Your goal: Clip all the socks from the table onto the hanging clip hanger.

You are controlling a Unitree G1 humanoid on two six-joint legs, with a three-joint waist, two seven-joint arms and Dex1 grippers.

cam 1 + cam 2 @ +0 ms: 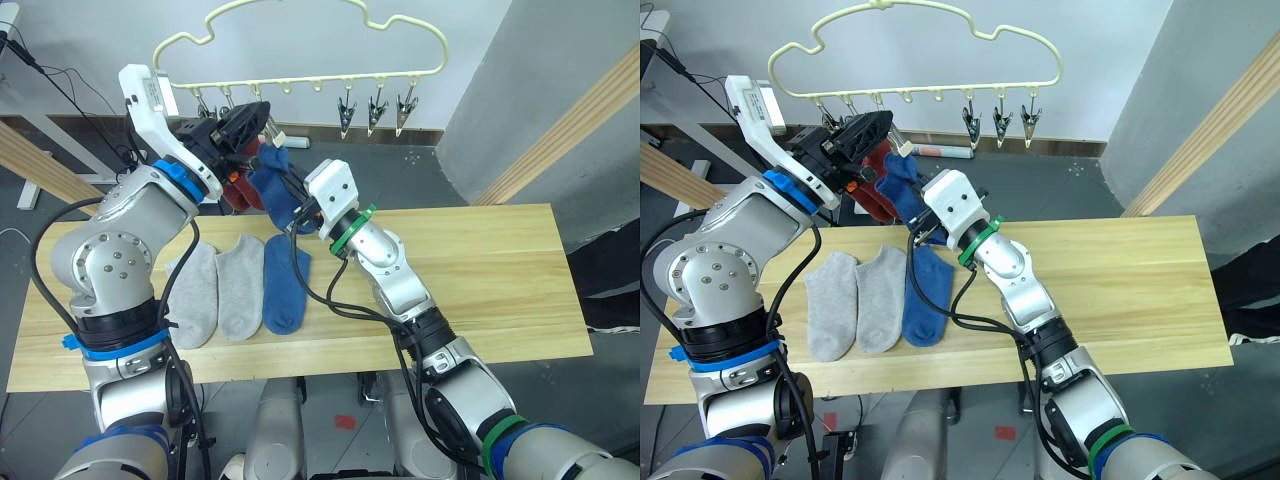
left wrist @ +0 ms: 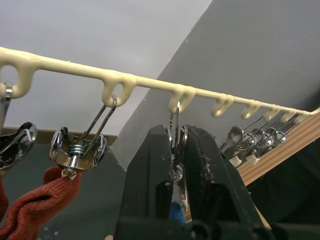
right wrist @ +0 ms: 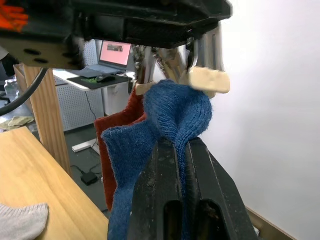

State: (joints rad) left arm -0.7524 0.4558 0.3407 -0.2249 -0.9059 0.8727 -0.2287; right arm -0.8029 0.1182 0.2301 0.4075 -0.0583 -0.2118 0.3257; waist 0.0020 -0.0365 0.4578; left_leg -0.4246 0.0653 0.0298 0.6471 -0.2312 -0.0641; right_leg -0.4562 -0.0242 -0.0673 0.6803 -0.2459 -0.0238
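A: What lies behind? 
B: An open laptop [image 3: 111, 56] with a pink screen sits on a white desk [image 3: 95, 80]. 
A: Anything below? 
B: A small black box [image 3: 90, 178] and cable rest on the grey floor [image 1: 440, 170].

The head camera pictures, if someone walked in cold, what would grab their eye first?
Most striking is the pale yellow clip hanger hanging above the table's far edge, where both grippers meet: the left gripper squeezes the third clip, while the right gripper lifts a blue sock up to it. Two red socks already hang beside it, and two grey socks and another blue sock lie in a row on the wooden table.
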